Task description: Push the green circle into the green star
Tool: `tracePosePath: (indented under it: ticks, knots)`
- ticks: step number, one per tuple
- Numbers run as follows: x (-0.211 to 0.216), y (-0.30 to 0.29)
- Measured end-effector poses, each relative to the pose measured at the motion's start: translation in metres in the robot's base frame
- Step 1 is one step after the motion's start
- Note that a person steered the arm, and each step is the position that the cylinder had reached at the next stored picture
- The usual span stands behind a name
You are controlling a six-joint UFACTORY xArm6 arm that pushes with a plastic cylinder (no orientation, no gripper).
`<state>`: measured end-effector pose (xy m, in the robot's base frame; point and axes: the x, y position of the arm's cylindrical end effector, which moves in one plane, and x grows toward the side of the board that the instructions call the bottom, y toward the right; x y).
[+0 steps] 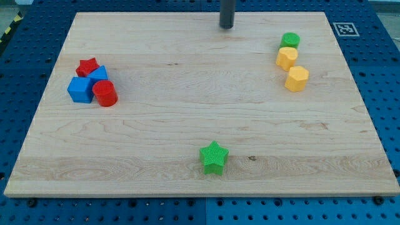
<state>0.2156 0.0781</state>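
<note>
The green circle (290, 40) sits near the view's upper right, touching a yellow block just below it. The green star (214, 157) lies near the view's bottom, slightly right of centre, alone. My tip (226, 26) is at the view's top, a little right of centre. It stands well to the left of the green circle and far above the green star, touching no block.
Two yellow blocks (287, 57) (297, 79) sit in a row below the green circle. At the view's left a red star (88, 66), two blue blocks (80, 89) (98, 75) and a red cylinder (105, 93) cluster together. The wooden board (187, 119) lies on a blue pegboard.
</note>
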Motion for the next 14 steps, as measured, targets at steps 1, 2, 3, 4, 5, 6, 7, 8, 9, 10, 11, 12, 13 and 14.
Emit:
tracePosePath:
  ticks: [1, 2, 3, 4, 5, 6, 7, 8, 9, 10, 11, 12, 13, 14]
  knots:
    - [-0.004, 0.076]
    - [0.019, 0.114]
    - [0.046, 0.114]
    - [0.087, 0.114]
    - [0.104, 0.114]
    - [0.116, 0.110]
    - [0.140, 0.110]
    - [0.153, 0.110]
    - [0.174, 0.110]
    - [0.189, 0.110]
    - [0.209, 0.110]
    - [0.219, 0.110]
    - [0.220, 0.096]
    - [0.212, 0.082]
